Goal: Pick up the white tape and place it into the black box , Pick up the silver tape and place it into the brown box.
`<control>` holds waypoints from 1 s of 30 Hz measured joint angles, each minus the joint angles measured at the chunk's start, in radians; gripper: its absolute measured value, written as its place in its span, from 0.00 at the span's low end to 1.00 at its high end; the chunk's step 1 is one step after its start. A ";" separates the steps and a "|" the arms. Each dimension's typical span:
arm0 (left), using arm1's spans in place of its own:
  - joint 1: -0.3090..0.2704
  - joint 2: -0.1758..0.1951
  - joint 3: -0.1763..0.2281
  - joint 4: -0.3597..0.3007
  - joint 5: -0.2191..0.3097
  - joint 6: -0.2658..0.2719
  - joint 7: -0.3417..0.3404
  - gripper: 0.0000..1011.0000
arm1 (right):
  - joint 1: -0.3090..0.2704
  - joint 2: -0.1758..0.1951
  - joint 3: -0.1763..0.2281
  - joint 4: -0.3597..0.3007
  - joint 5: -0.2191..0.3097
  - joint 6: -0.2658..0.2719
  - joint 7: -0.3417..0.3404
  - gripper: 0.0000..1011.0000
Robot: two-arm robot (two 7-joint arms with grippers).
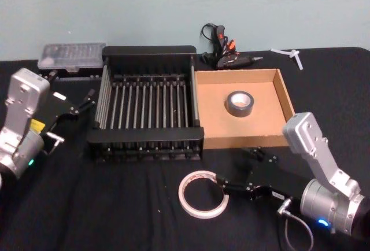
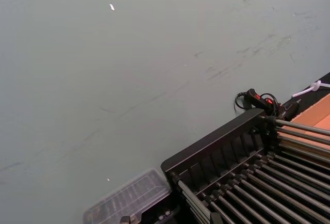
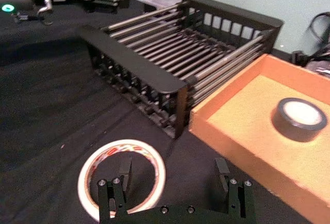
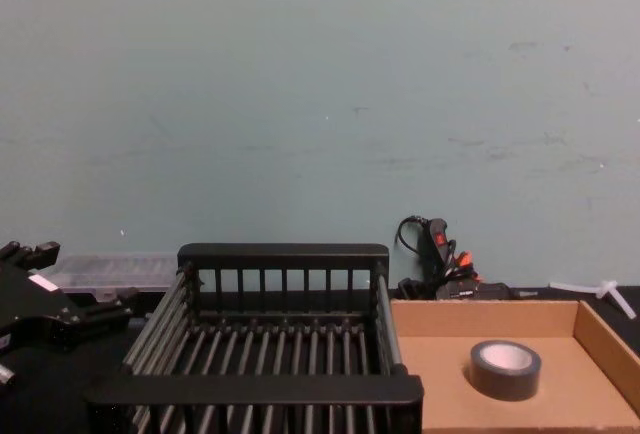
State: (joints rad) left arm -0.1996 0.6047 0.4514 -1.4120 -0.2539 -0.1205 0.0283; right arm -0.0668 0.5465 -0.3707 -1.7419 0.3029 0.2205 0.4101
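Observation:
The white tape [image 1: 202, 194] [image 3: 121, 176] lies flat on the black table in front of the black box [image 1: 149, 51] [image 3: 134, 61] [image 4: 283, 252] [image 2: 216, 141]. My right gripper [image 1: 238, 167] [image 3: 172, 175] is open and low over the tape's right side. One finger stands inside the ring and the other outside it, toward the brown box [image 1: 211, 98] [image 3: 242, 115] [image 4: 440, 364]. The silver tape [image 1: 240, 103] [image 3: 300, 116] [image 4: 505, 368] lies flat inside the brown box. My left gripper [image 1: 87, 102] [image 4: 100, 309] rests just left of the black box.
A black glue gun [image 1: 222, 48] [image 4: 435, 254] and a small white part [image 1: 289, 54] lie behind the brown box. A clear plastic case [image 1: 72, 56] [image 2: 129, 198] sits behind the black box's left corner. A teal wall closes the far side.

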 joint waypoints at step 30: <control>0.000 0.000 0.000 0.000 0.000 0.000 0.000 0.99 | 0.039 -0.062 -0.058 0.078 -0.094 0.005 -0.008 0.99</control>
State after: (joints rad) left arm -0.1995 0.6047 0.4514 -1.4120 -0.2539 -0.1205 0.0283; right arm -0.0282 0.4846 -0.4283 -1.6635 0.2086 0.2253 0.4022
